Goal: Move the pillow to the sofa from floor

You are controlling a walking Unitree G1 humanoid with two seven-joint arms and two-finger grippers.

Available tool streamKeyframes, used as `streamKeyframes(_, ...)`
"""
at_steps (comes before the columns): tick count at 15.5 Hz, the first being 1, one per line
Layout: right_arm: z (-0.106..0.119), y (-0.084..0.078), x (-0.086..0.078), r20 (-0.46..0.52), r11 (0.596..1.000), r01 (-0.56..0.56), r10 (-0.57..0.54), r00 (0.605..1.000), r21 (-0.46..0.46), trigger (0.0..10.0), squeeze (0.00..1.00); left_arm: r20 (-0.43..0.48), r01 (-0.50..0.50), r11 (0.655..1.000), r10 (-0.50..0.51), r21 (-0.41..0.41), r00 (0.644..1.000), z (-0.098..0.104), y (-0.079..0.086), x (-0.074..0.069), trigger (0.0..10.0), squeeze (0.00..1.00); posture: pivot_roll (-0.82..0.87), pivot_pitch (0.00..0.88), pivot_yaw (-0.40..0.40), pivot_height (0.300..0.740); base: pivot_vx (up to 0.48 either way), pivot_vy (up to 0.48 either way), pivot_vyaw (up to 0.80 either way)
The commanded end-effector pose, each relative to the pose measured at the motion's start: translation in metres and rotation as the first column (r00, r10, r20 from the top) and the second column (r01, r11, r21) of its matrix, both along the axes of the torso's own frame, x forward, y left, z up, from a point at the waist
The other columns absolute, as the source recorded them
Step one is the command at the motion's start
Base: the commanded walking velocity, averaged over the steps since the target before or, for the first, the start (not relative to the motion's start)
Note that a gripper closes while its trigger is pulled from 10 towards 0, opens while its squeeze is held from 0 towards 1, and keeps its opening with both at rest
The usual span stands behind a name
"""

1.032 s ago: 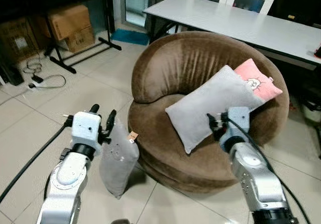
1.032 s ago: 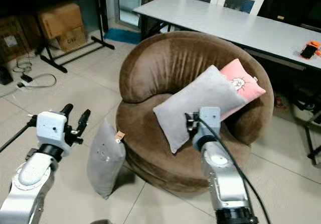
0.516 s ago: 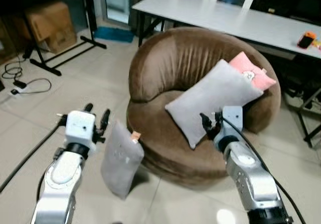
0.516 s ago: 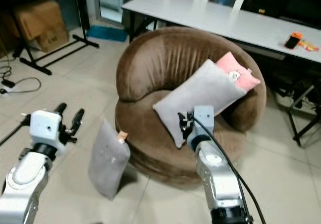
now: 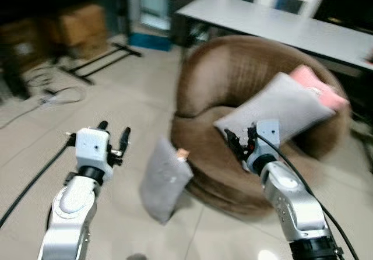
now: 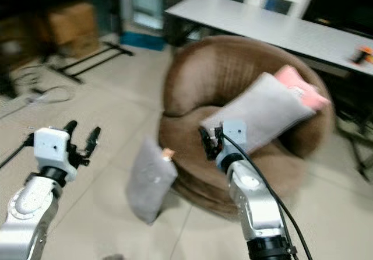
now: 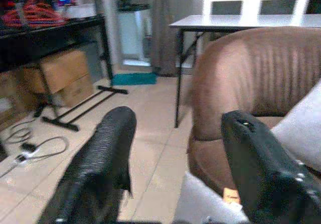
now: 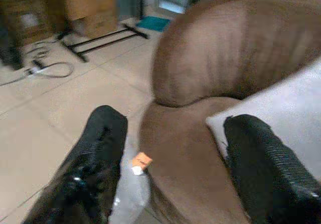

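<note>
A small grey pillow point(image 5: 165, 179) with an orange tag stands on the tiled floor, leaning against the front of the round brown sofa point(image 5: 233, 91). My left gripper point(image 5: 113, 133) hovers open to the left of the pillow, not touching it. My right gripper point(image 5: 240, 139) is open above the sofa's seat, just right of the pillow's top. A larger grey pillow point(image 5: 280, 111) and a pink pillow point(image 5: 320, 88) lie on the sofa. In the right wrist view the floor pillow's tag point(image 8: 141, 161) shows between the fingers point(image 8: 103, 148).
A white table point(image 5: 280, 24) stands behind the sofa. Cardboard boxes point(image 5: 76, 24), a black rack's legs and cables point(image 5: 52, 94) lie at the far left. Open tiled floor point(image 5: 116, 97) spreads left of the sofa.
The camera has swung left, shifting the sofa and pillow to the right and blurring the picture. Both grippers stay open, apart from the floor pillow.
</note>
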State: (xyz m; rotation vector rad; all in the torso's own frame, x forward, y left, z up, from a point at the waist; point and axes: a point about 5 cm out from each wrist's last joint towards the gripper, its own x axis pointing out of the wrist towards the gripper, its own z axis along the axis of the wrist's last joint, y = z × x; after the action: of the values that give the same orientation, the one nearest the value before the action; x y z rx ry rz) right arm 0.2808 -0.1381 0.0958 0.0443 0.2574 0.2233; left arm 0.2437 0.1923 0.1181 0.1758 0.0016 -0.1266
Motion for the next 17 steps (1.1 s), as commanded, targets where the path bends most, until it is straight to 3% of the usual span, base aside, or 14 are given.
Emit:
streamKeyframes(1,0.004,-0.001,0.001,0.013,1.000,-0.004,0.005,1.000,-0.008,10.0,1.00,0.024,0.014,1.000,-0.015,0.016,1.000,0.005,-0.004,0.002,10.0,1.00,0.05,0.000,-0.079,0.740,0.000,0.000,0.79)
streamKeyframes(3,0.006,0.003,-0.002,0.010,1.000,-0.008,0.008,1.000,-0.008,10.0,1.00,0.031,0.018,1.000,-0.019,0.018,0.999,0.006,-0.003,0.002,10.0,1.00,0.05,0.000,-0.079,0.740,0.000,0.000,0.79)
streamKeyframes(5,0.002,0.003,-0.004,-0.007,1.000,0.022,-0.022,1.000,0.001,10.0,0.00,0.033,0.013,1.000,-0.013,0.013,0.999,0.007,-0.001,0.002,10.0,0.99,0.05,0.000,-0.080,0.740,0.129,0.000,0.00)
streamKeyframes(11,-0.007,0.000,-0.005,0.000,0.997,0.007,-0.007,1.000,-0.081,10.0,0.00,0.029,0.000,1.000,0.000,0.011,1.000,0.006,0.002,0.001,10.0,0.99,0.06,0.000,-0.085,0.740,0.344,0.000,0.13)
streamKeyframes(17,-0.011,-0.010,-0.002,-0.018,0.995,0.077,-0.078,0.997,-0.057,10.0,0.00,0.026,-0.005,1.000,0.005,0.014,1.000,0.005,0.003,0.003,10.0,0.99,0.05,0.000,-0.085,0.740,0.373,0.000,0.13)
